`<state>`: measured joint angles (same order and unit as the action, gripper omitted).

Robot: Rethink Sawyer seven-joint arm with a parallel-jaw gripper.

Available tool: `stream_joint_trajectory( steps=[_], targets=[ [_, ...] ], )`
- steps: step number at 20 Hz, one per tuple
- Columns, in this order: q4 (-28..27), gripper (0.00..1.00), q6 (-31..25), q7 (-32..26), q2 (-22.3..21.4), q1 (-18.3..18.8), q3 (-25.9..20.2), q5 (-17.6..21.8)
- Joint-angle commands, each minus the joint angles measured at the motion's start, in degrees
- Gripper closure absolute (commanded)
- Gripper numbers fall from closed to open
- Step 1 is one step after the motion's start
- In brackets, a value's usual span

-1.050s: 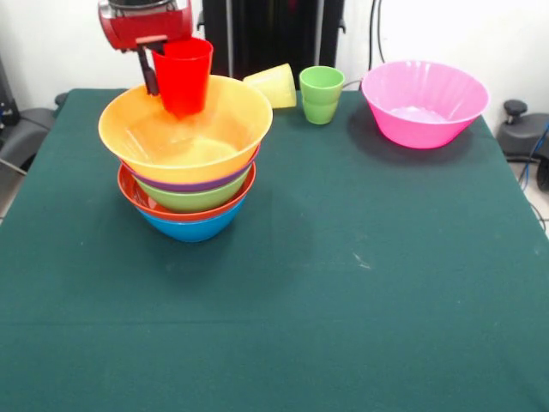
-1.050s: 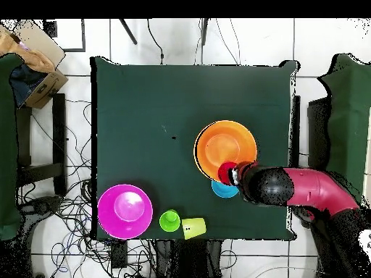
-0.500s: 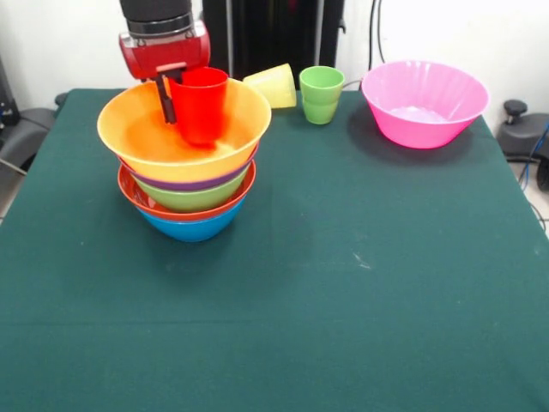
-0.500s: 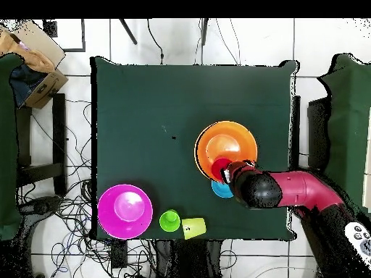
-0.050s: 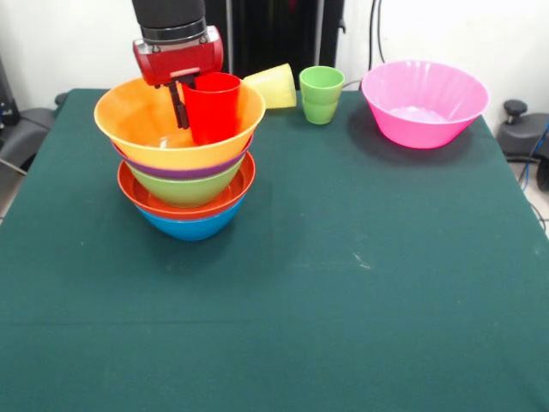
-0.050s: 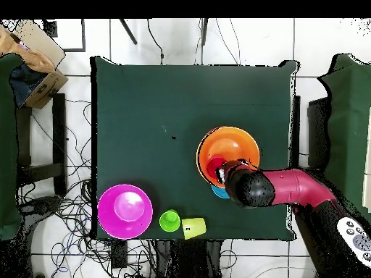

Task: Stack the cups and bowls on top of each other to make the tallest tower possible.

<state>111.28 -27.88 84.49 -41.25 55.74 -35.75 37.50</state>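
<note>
Dark green cloth covers the worktop [image 5: 360, 283], matte against the glossy plastic standing on it. At upper left of the front view the gripper [image 5: 199, 99] pinches the red cup [image 5: 213, 106] by its rim, one dark finger [image 5: 180, 105] down the outside wall. The cup hangs upright, long axis vertical, its base sunk inside the yellow-orange bowl [image 5: 141, 120] that tops the tower [image 5: 184, 184]. It sits toward the bowl's right side rather than at centre, and contact with the bowl floor cannot be told. The gripper is holding still. A yellow cup [image 5: 273, 85] lies tipped beside the upright green cup [image 5: 321, 94]; the pink bowl [image 5: 425, 103] stands apart at upper right.
</note>
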Motion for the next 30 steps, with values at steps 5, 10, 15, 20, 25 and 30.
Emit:
stream_joint_trajectory(
  steps=[5, 10, 15, 20, 25, 30],
  targets=[
    [-0.6, 1.00, -3.1, -4.0, 2.1, -3.2, 0.1, 4.1],
    [-0.9, 1.00, -4.0, -4.5, 1.6, -3.1, -0.3, 3.5],
    [-1.7, 1.00, -4.8, -3.8, 1.5, -3.9, -0.1, 2.8],
    [-2.4, 1.00, -5.8, -3.3, 1.3, -4.5, 0.1, 1.9],
    [-2.8, 0.00, -5.9, -2.4, 1.2, -5.2, 0.8, 1.6],
    [-3.7, 0.00, -9.8, -4.2, 0.5, -5.6, 0.6, 0.3]
  ],
)
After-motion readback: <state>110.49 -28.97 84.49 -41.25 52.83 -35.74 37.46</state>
